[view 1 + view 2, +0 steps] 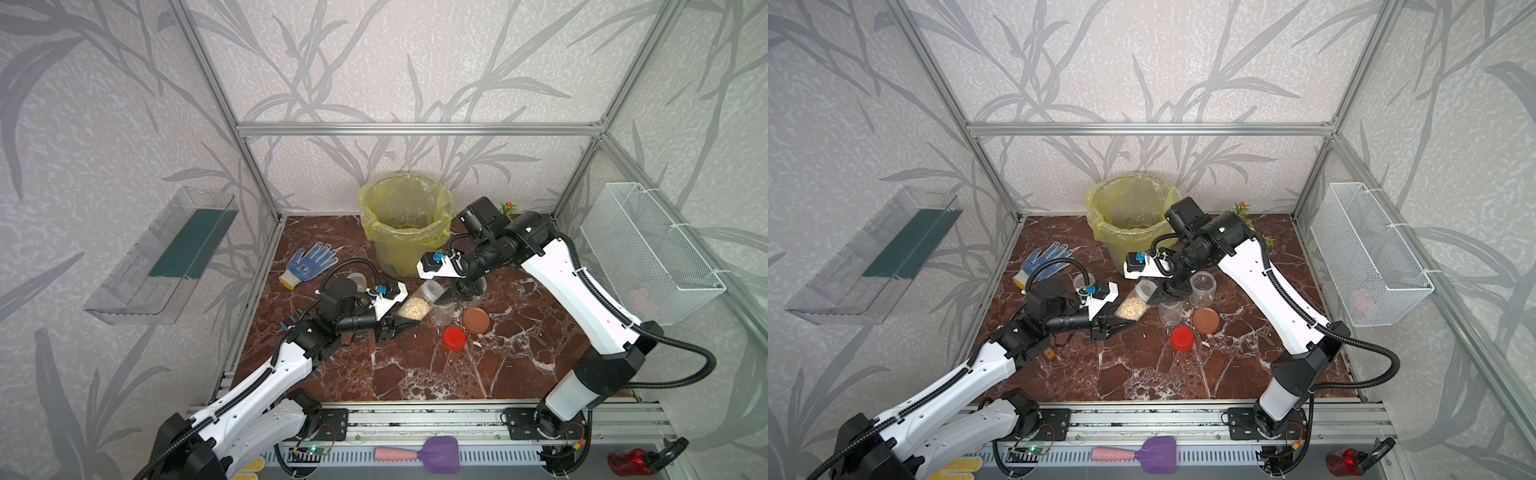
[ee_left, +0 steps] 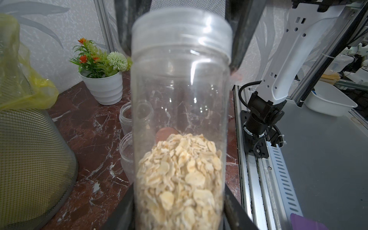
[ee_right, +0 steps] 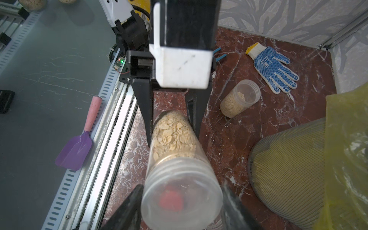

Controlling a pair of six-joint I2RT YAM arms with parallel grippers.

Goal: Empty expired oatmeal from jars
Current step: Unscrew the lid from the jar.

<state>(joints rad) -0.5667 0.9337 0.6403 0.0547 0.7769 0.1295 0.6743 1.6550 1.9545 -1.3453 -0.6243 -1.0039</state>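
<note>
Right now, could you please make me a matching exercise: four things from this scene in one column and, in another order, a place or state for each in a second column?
Things
1. red lid
2. glove
3. oatmeal jar
4. yellow bag

Places or states
a. lines the bin at the back
b. tilted, clamped in the left gripper
c. on the table, beside the brown lid
d. flat on the table, near its back left corner

Pairs: 1-c, 2-d, 3-b, 4-a
</note>
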